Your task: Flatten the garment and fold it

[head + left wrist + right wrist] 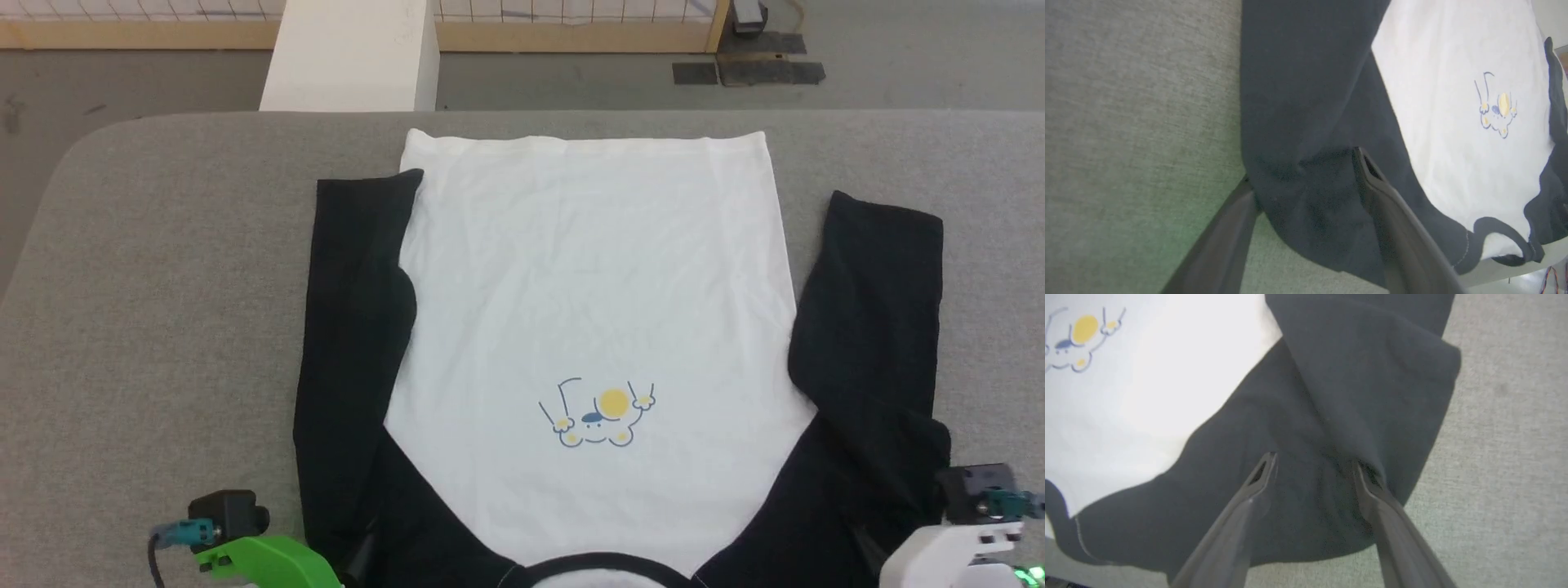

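Note:
The garment point(588, 294) lies spread on the grey table point(163, 286), its hem at the far side and its black collar band point(600, 563) at the near edge. A yellow-and-blue print point(596, 416) marks the chest. Both black sleeves point(351, 327) point(873, 310) are turned to point away from me alongside the body. My left gripper point(1306, 175) is open over the black left shoulder point(1306, 122), one fingertip at the cloth's edge. My right gripper point(1314, 465) is open over the creased black right shoulder point(1331, 396), fingers spread with cloth beneath them.
Bare grey table surrounds the garment on both sides. A white pillar point(351, 57) stands beyond the far table edge, with a wooden-framed fence point(571, 33) and dark floor mats point(747, 69) behind. The green left wrist housing point(261, 559) and white right wrist housing point(955, 547) sit at the bottom corners.

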